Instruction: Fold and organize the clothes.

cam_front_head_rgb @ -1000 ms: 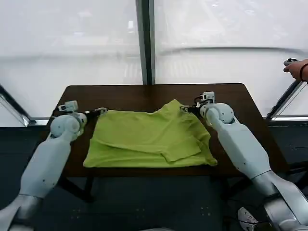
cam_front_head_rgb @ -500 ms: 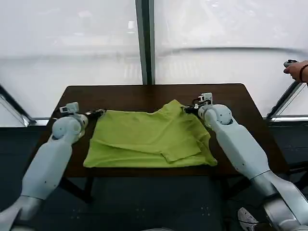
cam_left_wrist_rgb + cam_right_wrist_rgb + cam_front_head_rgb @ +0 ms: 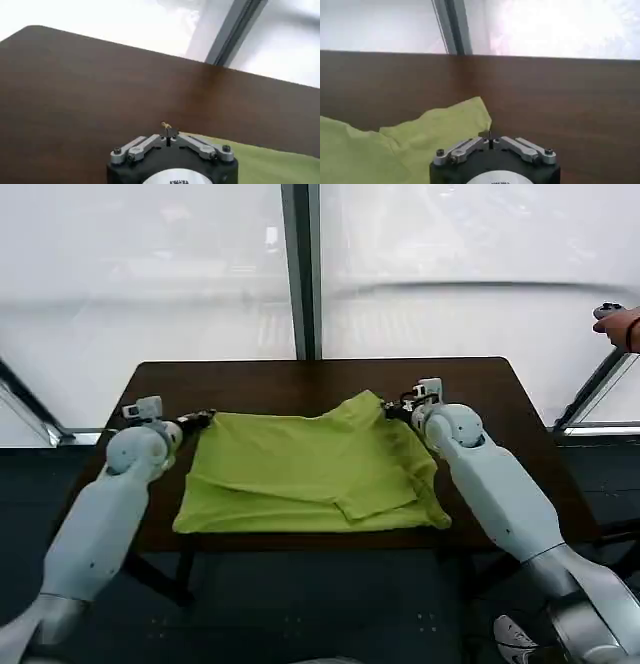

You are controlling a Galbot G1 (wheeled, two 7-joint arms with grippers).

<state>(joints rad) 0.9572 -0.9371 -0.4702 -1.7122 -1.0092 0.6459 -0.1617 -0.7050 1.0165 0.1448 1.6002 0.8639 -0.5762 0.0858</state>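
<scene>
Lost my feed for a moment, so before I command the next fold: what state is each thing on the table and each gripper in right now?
T-shirt: partly folded, lying rumpled on the table, far right corner raised in a peak.
Left gripper: at the shirt's far left corner, fingers shut.
Right gripper: at the raised far right corner, fingers shut.
Table: dark brown, bare along the far edge.

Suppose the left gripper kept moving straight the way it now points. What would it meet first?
Probably nothing soon. The left gripper, at the far left corner of the T-shirt, points across bare table towards the window. The way looks free up to the table's far edge, though depth is uncertain.
</scene>
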